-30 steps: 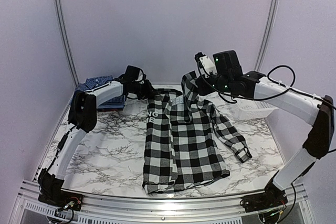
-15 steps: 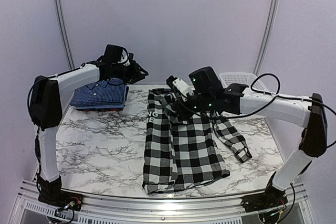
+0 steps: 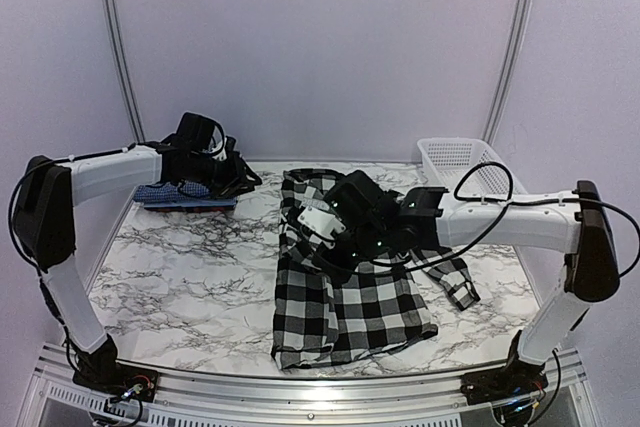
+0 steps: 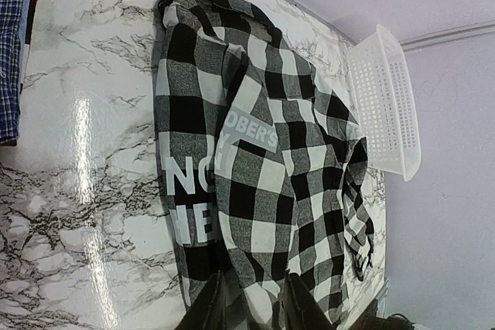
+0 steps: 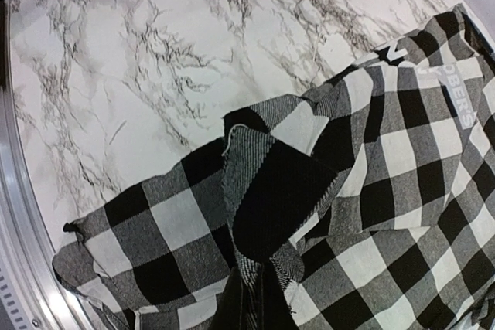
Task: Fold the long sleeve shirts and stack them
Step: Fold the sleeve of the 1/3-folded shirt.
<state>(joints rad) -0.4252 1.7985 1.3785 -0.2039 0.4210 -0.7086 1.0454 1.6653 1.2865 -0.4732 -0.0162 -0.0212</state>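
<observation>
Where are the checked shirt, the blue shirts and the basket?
checked shirt (image 3: 360, 312), top external view, lower body panel.
blue shirts (image 4: 11, 36), left wrist view, strip showing at the picture's left edge.
basket (image 3: 455, 159), top external view, bare mesh inside.

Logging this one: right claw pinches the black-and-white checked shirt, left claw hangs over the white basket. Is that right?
No. The left claw hangs by the folded dark blue shirts at far left, not the white basket at far right; the top external view shows it. The right claw does pinch the checked shirt.
</observation>
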